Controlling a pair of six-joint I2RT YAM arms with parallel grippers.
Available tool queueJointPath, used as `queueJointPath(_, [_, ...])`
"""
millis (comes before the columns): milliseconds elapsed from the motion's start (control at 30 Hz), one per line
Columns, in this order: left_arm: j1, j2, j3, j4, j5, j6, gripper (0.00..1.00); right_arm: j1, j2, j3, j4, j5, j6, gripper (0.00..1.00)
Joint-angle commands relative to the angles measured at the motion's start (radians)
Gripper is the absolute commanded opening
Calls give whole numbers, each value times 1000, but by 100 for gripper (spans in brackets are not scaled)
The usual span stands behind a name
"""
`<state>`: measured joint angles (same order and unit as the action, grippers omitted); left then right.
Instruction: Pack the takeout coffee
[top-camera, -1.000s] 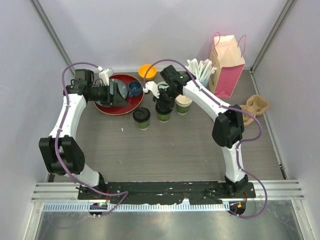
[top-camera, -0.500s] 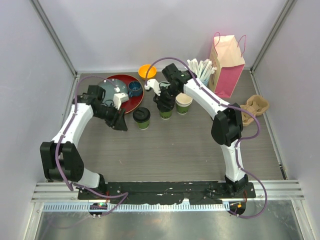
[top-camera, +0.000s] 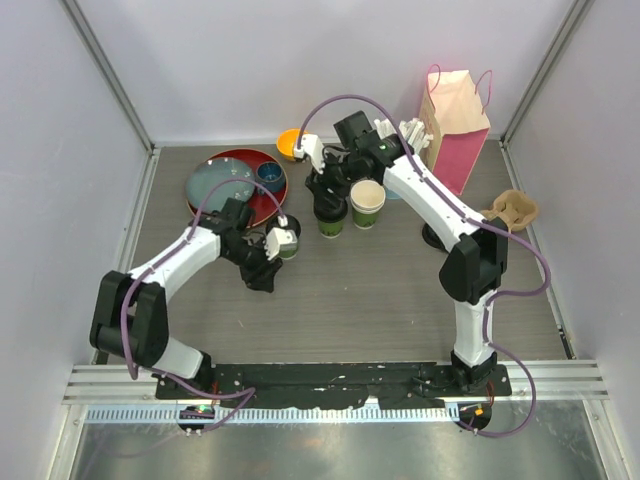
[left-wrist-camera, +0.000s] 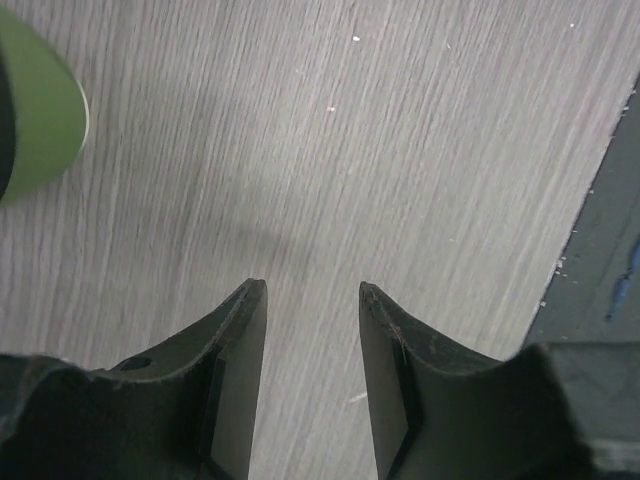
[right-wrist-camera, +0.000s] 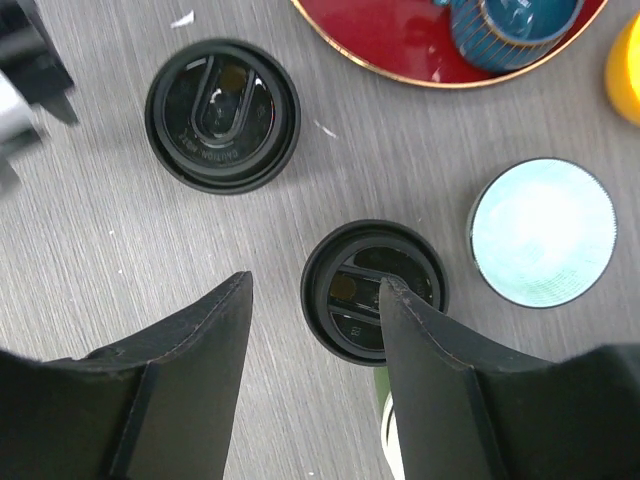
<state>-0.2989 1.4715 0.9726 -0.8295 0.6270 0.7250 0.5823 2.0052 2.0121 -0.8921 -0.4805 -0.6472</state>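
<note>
Table (left-wrist-camera: 420, 130): I see bare grey wood grain under the left pincer.
Red tray (right-wrist-camera: 400, 40): ahead of the right pincer's tips.
Right pincer (right-wrist-camera: 315, 280): jaws spread wide, gripping nothing.
Left pincer (left-wrist-camera: 312, 290): jaws partly apart, empty.
First lidded cup (right-wrist-camera: 345, 285): upright, directly beneath the right pincer's tips.
Second lidded cup (right-wrist-camera: 222, 115): upright, ahead and left of the left pincer, not touching.

Black plastic lids (right-wrist-camera: 222, 115) glossy; red tray (right-wrist-camera: 380, 40) glossy; table (left-wrist-camera: 350, 150) matt woodgrain.
</note>
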Motion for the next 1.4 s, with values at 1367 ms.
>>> queueJointPath(1367, [-77,84,277,60,-69,-81,60,-421,-226,-78,441,570,492,73])
